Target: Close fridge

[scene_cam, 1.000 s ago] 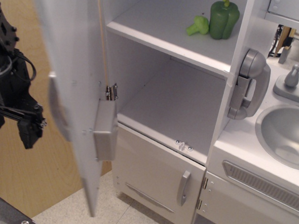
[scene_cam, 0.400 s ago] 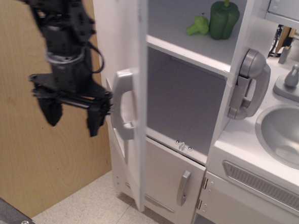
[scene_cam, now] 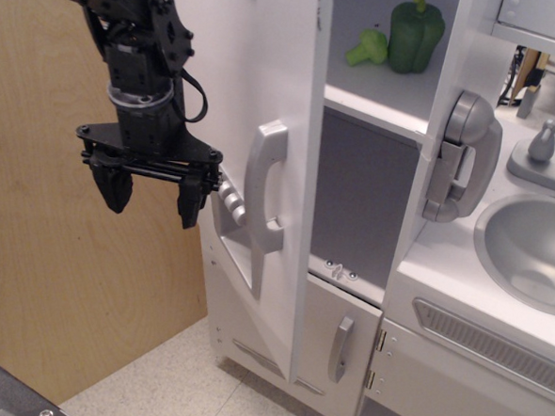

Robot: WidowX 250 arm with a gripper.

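Just right of the empty, wide-open gripper [scene_cam: 152, 189], the fridge [scene_cam: 280, 95] door looks light and rigid, best pushed flat.

1. The fridge [scene_cam: 264, 122] door has swung further shut, leaving a narrower gap onto the shelves.
2. The pincer [scene_cam: 152, 193] has moved right, following the door, fingers spread beside the dispenser panel [scene_cam: 229, 205].

My arm is matte black, built of blocky jointed segments with a silvery ring at the wrist. A black cable loops beside it. My tool [scene_cam: 152, 193] carries two dark tapered fingers [scene_cam: 117, 189].
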